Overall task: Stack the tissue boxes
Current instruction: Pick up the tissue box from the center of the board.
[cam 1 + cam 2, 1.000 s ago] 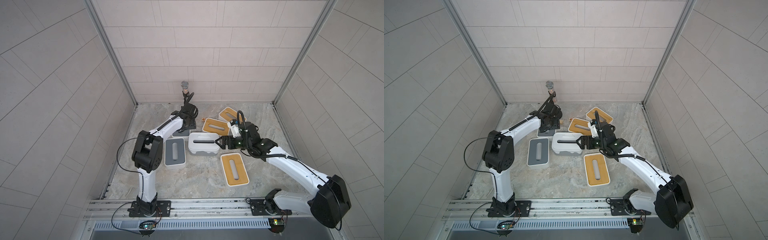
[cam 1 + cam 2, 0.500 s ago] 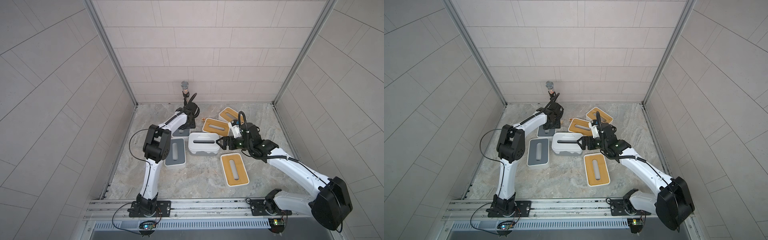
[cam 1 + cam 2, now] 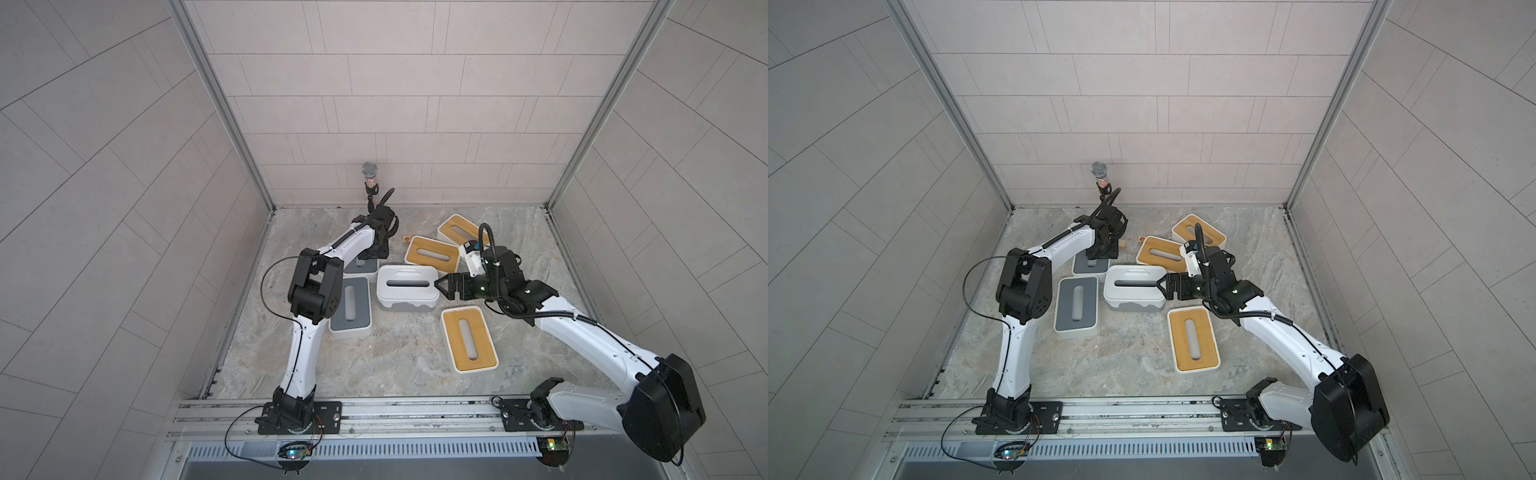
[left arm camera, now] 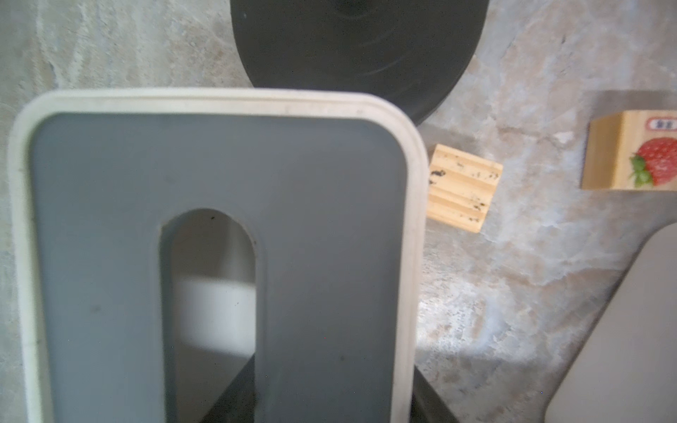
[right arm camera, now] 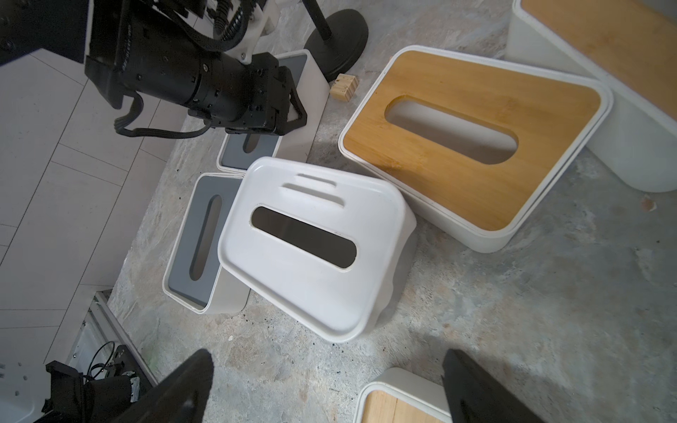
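Jaws of my left gripper [image 3: 376, 252] clamp the far grey tissue box [image 3: 360, 272] on its right side; my right gripper [image 3: 442, 289] stands spread. Marbled floor [image 3: 395, 353], tiled walls [image 3: 395, 124]. Box long axis: 12–6, slot up.

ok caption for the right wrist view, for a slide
Open right gripper faces the white tissue box, a bamboo-lidded box beside it.

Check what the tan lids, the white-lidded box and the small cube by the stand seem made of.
Tan lids: likely bamboo or wood, matte, with faint straight grain. White-lidded box: looks like moulded plastic, smooth with soft sheen and rounded edges. Small cube: bare wood, probably laminated, judging by its parallel stripes; dark specks mark it.
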{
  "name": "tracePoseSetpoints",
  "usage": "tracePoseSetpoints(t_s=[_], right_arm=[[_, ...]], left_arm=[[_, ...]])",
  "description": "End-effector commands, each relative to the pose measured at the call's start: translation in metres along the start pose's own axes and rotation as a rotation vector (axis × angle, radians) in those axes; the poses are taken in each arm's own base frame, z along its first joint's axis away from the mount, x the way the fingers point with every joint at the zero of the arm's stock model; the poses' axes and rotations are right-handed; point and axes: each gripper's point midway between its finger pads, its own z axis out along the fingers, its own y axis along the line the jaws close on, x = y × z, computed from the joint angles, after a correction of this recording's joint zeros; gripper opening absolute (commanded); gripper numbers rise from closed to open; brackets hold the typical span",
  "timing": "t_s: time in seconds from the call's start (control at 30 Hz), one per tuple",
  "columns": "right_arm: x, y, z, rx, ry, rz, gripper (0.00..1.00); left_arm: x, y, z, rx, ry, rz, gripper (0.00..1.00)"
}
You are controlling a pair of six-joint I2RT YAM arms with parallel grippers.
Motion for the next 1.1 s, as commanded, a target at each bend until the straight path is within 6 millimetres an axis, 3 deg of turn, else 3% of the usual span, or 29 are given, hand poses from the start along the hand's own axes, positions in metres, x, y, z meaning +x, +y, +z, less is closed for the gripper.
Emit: tracePoseSetpoints(t_s=[0.0,0.3,0.6,0.93,1.07], right_arm=[[-0.006,0.002,-0.010,-0.005,-0.038,-0.015,0.99],[-0.009,0.000,-0.014,0.009,-0.044,-0.003,0.99],[-0.014,-0.006,-0.021,0.042,-0.052,0.029,0.99],[-0.006,-0.017,-0.029,0.095,-0.021,0.075,0.99],[-0.002,-0.022,-0.035,0.118,-0.034,0.082,0.99]], left_arm=[[0.003,0.023,0.002,-0.073,0.021,0.026,0.49],[-0.017,0.039,-0.033,-0.095,-0.059,0.057,0.44],[-0.023,0.044,-0.091,-0.037,-0.117,0.051,0.43],[0.017,0.022,-0.167,0.166,-0.091,0.151,0.30],[0.040,-0.010,-0.206,0.277,-0.109,0.275,0.30]])
